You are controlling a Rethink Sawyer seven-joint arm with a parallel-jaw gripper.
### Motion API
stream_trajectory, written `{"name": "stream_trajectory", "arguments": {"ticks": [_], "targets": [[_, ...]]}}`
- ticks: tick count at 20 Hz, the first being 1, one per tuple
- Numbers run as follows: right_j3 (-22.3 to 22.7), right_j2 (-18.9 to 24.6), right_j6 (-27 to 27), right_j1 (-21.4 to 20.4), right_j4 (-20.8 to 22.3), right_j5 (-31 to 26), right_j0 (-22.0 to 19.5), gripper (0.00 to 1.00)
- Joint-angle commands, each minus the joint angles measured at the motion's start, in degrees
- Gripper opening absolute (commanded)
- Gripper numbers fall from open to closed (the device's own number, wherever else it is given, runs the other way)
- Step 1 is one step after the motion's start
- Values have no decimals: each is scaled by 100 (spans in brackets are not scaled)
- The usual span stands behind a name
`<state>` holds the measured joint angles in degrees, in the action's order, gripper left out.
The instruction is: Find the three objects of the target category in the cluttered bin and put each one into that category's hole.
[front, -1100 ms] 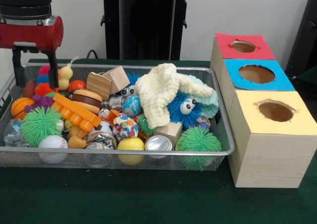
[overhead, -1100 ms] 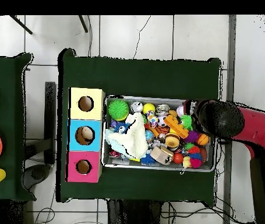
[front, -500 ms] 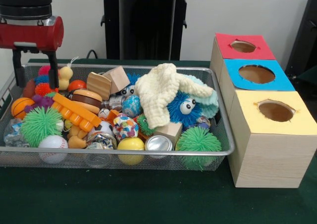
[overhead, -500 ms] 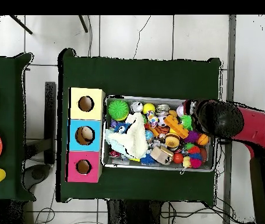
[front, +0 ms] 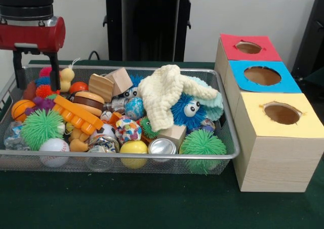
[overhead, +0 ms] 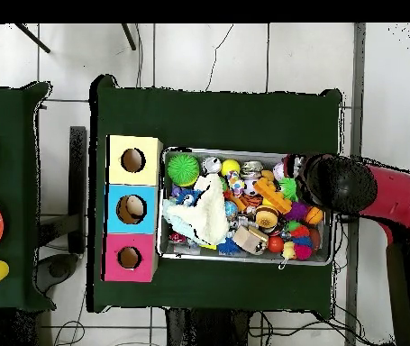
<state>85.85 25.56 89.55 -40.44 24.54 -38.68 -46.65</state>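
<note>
At nine o'clock of the bin (front: 223, 138), the gripper (front: 35, 79) still hovers unmoved, fingers apart and empty; no search progress since before.

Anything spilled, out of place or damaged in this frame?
Nothing has spilled: the toys all sit inside the wire bin. One oddity: a cream knitted cloth lies draped over the heap, partly covering a blue fuzzy toy. The hand hangs over the bin's end.
</note>
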Motion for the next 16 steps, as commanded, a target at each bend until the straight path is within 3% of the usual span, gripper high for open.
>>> {"name": "stream_trajectory", "arguments": {"ticks": [1,4,11,16], "targets": [[204,341,-997,68,306,-316,-4,100],[199,321,-986,118,332,-307,10,100],[-138,300,-967,953,618,207,58,100],[-271,317,-951,1160,702,261,44,100]]}}
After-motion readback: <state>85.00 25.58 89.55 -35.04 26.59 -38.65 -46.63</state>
